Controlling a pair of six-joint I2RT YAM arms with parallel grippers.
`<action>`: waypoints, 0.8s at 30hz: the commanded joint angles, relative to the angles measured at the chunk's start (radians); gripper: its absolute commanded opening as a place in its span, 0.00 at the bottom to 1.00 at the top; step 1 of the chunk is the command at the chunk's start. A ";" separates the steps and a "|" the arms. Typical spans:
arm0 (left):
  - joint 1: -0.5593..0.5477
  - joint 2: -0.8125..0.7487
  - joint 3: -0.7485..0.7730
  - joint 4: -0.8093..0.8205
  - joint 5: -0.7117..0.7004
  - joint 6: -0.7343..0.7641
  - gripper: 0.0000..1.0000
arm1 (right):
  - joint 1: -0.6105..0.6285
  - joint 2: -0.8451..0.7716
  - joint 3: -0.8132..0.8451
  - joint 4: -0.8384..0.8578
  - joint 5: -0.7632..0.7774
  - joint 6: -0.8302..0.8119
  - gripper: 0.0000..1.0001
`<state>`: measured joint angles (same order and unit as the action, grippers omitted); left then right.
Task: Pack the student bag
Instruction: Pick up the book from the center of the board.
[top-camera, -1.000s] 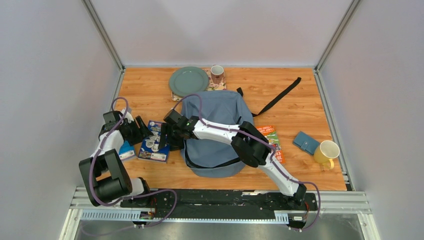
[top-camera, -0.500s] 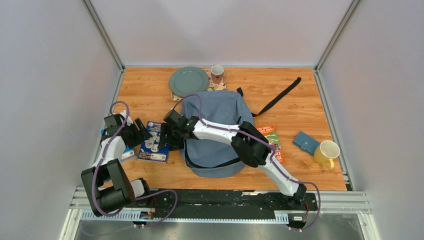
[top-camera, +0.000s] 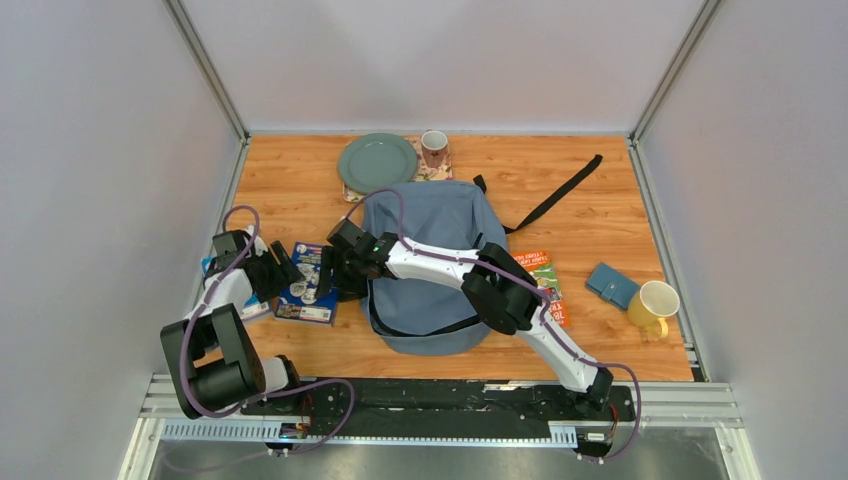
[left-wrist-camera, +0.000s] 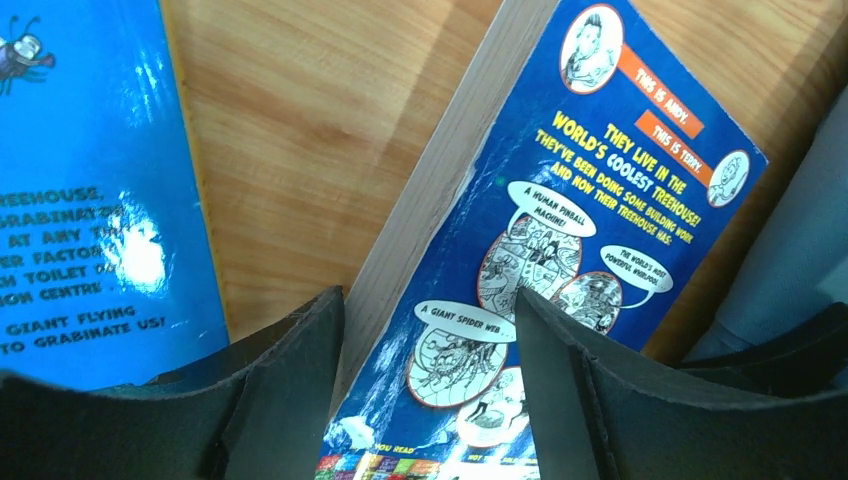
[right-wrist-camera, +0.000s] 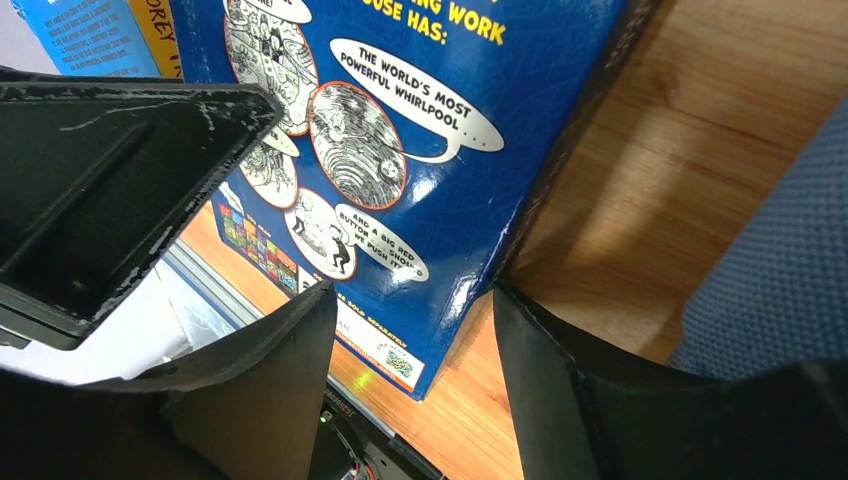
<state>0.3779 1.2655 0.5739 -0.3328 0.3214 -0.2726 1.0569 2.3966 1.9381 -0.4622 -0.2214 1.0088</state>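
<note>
The student bag (top-camera: 430, 255), grey-blue, lies flat mid-table; its fabric shows at the edge of the left wrist view (left-wrist-camera: 800, 250) and the right wrist view (right-wrist-camera: 790, 270). A dark blue comic-cover book (top-camera: 308, 283) lies left of it. My left gripper (top-camera: 277, 270) is open at the book's left side, its fingers straddling the page edge of the book (left-wrist-camera: 560, 190). My right gripper (top-camera: 335, 270) is open at the book's right side, over its near corner (right-wrist-camera: 430, 130). In the wrist views, the left gripper (left-wrist-camera: 425, 330) and the right gripper (right-wrist-camera: 410, 295) hold nothing.
A light blue book (top-camera: 250, 305) lies under the left arm, also seen beside the left fingers (left-wrist-camera: 100, 200). A green plate (top-camera: 377, 162) and a cup (top-camera: 434, 148) stand at the back. Right of the bag lie another book (top-camera: 545, 285), a blue wallet (top-camera: 610, 285) and a yellow mug (top-camera: 652, 305).
My left gripper has slid slightly toward the near edge and closer to the book, its jaws a touch wider. The right arm and the book have stayed put.
</note>
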 joint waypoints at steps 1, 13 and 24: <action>-0.022 0.060 0.036 -0.026 0.051 -0.001 0.72 | 0.002 0.029 -0.005 0.022 -0.010 -0.004 0.65; -0.027 0.128 0.084 -0.112 0.378 0.059 0.33 | 0.002 0.032 -0.005 0.036 -0.038 -0.007 0.65; -0.027 0.044 0.069 -0.138 0.469 0.098 0.46 | -0.003 0.036 -0.008 0.028 -0.026 0.001 0.65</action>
<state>0.3809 1.3075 0.6632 -0.3161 0.6071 -0.1761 1.0466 2.3993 1.9381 -0.4778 -0.2638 1.0080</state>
